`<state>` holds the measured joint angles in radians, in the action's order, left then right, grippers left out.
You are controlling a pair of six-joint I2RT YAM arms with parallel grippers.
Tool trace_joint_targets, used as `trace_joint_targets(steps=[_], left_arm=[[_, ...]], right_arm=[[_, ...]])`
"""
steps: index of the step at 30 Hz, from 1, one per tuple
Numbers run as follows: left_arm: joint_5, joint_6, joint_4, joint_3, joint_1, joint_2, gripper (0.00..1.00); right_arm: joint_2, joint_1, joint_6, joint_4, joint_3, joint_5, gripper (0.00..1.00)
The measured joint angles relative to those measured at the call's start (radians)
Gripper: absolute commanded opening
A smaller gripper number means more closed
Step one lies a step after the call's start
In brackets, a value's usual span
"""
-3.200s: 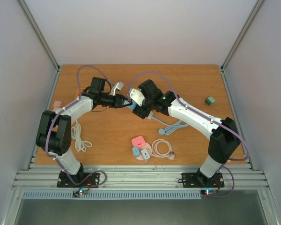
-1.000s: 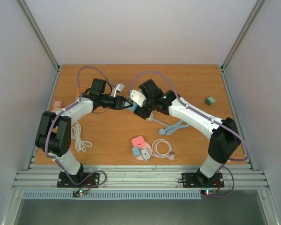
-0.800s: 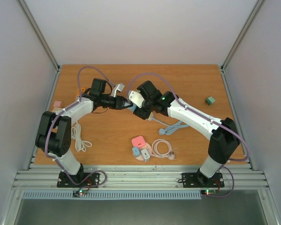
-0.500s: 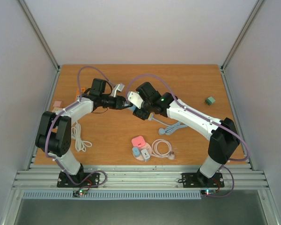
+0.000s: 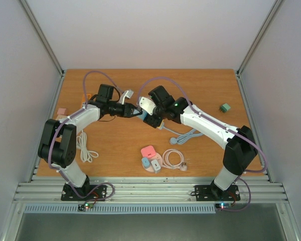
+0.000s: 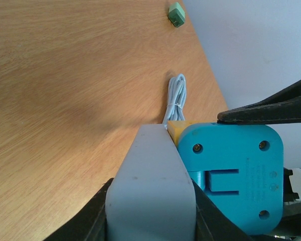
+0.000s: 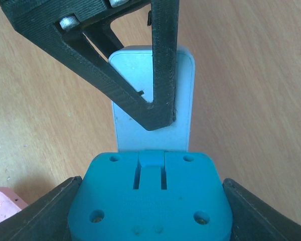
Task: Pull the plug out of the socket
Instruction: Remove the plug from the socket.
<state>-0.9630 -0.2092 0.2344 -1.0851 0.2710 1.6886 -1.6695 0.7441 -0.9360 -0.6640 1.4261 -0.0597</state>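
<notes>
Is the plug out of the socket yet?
Not yet. Done: both are grabbed and lifted off the table. In hand: the left gripper is shut on the grey plug, the right gripper on the blue socket. Left to do: pull them apart, since the plug sits pressed against the socket.

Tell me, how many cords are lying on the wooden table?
3. A white bundled cord lies beside the left arm; a pink coiled cord sits front-centre; a pale grey-blue cord lies under the right arm. The arms may hide more.
</notes>
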Motion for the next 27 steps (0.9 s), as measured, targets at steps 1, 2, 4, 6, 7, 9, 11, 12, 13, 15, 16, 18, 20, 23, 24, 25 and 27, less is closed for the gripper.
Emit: trace_joint_targets(steps=[1, 2, 4, 6, 7, 9, 11, 12, 13, 15, 16, 18, 20, 23, 24, 25, 27], left_arm=[[0.000, 0.000, 0.000, 0.000, 0.000, 0.000, 0.01], [0.000, 0.000, 0.000, 0.000, 0.000, 0.000, 0.00], [0.002, -0.003, 0.000, 0.000, 0.000, 0.000, 0.00], [0.005, -0.005, 0.001, 0.000, 0.001, 0.000, 0.00], [0.006, -0.007, 0.002, 0.000, 0.002, 0.000, 0.01], [0.010, -0.011, 0.002, -0.001, 0.003, 0.000, 0.00], [0.013, -0.015, 0.002, -0.002, 0.004, 0.000, 0.00], [0.014, -0.016, 0.002, -0.003, 0.004, 0.001, 0.00], [0.016, -0.018, 0.006, -0.005, 0.005, 0.002, 0.01], [0.019, -0.019, 0.008, -0.014, 0.005, 0.006, 0.00], [0.022, -0.019, 0.009, -0.016, 0.006, 0.007, 0.00], [0.025, -0.019, 0.010, -0.018, 0.006, 0.008, 0.00], [0.028, -0.019, 0.013, -0.018, 0.006, 0.008, 0.00], [0.026, -0.017, 0.013, -0.018, 0.006, 0.008, 0.00], [0.026, -0.014, 0.013, -0.018, 0.006, 0.008, 0.00], [0.025, -0.013, 0.013, -0.018, 0.006, 0.008, 0.00], [0.024, -0.007, 0.013, -0.018, 0.005, 0.008, 0.01]], right_arm=[[0.000, -0.001, 0.000, 0.000, 0.000, -0.002, 0.54], [0.000, -0.001, 0.000, -0.001, 0.000, -0.003, 0.54], [0.000, -0.001, 0.000, -0.002, 0.001, -0.002, 0.54], [0.000, -0.001, -0.001, -0.002, 0.001, 0.002, 0.54], [0.000, -0.001, -0.001, -0.002, 0.001, 0.003, 0.54], [0.000, -0.001, -0.001, -0.003, 0.001, 0.006, 0.53], [0.000, 0.002, -0.002, -0.002, 0.001, 0.012, 0.53], [0.000, 0.003, -0.004, -0.002, 0.001, 0.015, 0.53], [0.000, 0.005, -0.005, -0.002, 0.001, 0.022, 0.53], [0.000, 0.013, -0.007, 0.002, 0.001, 0.042, 0.53], [0.000, 0.017, -0.008, 0.003, 0.000, 0.050, 0.53], [0.000, 0.023, -0.010, 0.008, -0.002, 0.064, 0.53], [0.000, 0.027, -0.011, 0.012, -0.005, 0.074, 0.53], [0.000, 0.029, -0.012, 0.012, -0.005, 0.082, 0.53], [0.000, 0.029, -0.012, 0.012, -0.005, 0.082, 0.52], [0.000, 0.029, -0.012, 0.012, -0.005, 0.082, 0.53], [0.000, 0.029, -0.012, 0.011, -0.005, 0.079, 0.52]])
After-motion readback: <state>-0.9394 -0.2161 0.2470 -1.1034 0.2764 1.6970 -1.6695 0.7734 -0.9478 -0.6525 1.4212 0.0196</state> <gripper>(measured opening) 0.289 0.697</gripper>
